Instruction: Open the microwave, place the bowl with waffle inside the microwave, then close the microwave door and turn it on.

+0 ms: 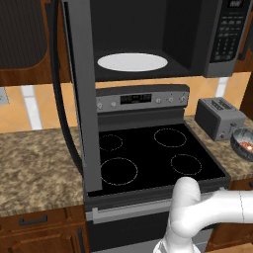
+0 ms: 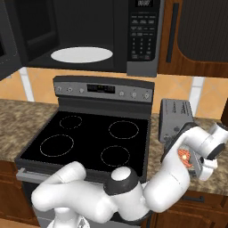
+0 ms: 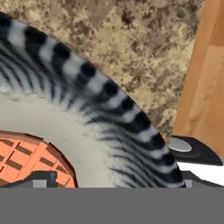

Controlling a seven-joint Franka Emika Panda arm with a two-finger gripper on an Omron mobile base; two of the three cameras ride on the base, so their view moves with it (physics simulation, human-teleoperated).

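The bowl [image 1: 243, 142] stands on the counter [image 1: 34, 163] just right of the stove [image 1: 148, 153], in front of the toaster [image 1: 219, 117]. The gripper [image 3: 111, 175] is open and straddles its right rim: one fingertip [image 3: 38, 178] over the waffle [image 3: 30, 159] inside, the other outside the ribbed wall. The microwave [image 2: 89, 35] above the stove has its door [image 1: 81, 99] open, so the bowl must go up and left.

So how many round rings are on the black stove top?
4. On the stove: two at the back, near the control panel, and two at the front, nearer the robot. None look hidden.
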